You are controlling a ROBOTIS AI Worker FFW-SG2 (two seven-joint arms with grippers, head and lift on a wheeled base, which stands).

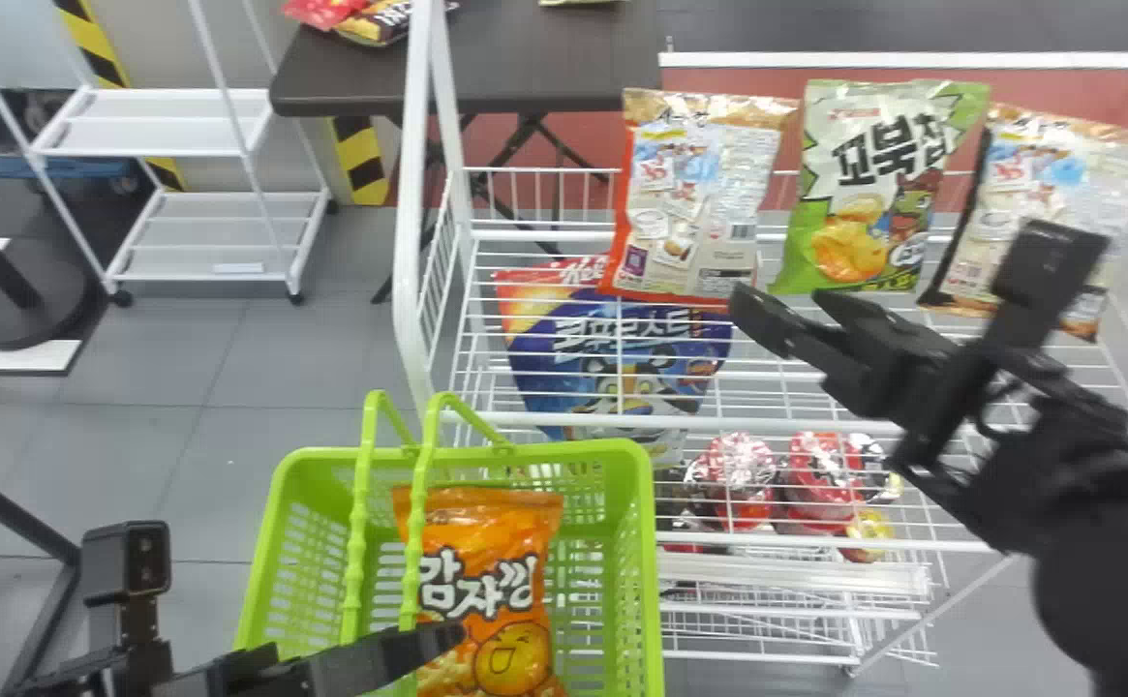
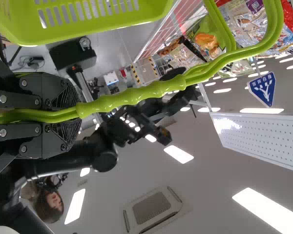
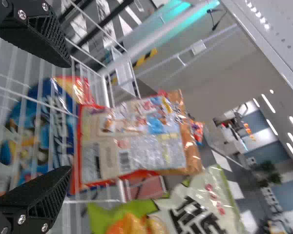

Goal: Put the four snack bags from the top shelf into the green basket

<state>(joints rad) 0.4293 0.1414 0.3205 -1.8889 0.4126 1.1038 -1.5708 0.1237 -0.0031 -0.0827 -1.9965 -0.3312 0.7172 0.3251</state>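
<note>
for what looks to be the next pick, the parted fingers of the black right gripper [image 3: 69,116] should be centred on the red-edged, silver-and-tan foil snack bag [image 1: 694,194], eased in until it is straddled, and closed gently so that the green-and-white foil bag [image 1: 878,184] beside it is not nudged. the red-edged bag is stood on the white wire shelf [image 1: 796,424], just beyond the fingertips, while the lime-green plastic basket [image 1: 534,448], with an orange bag [image 1: 515,523] inside, is held by its handles [image 2: 136,99] in the clenched black left gripper [image 2: 77,113].

Glossy snack bag [image 1: 694,194], smooth plastic green basket [image 1: 651,542], white metal wire shelf [image 1: 525,235]
</note>
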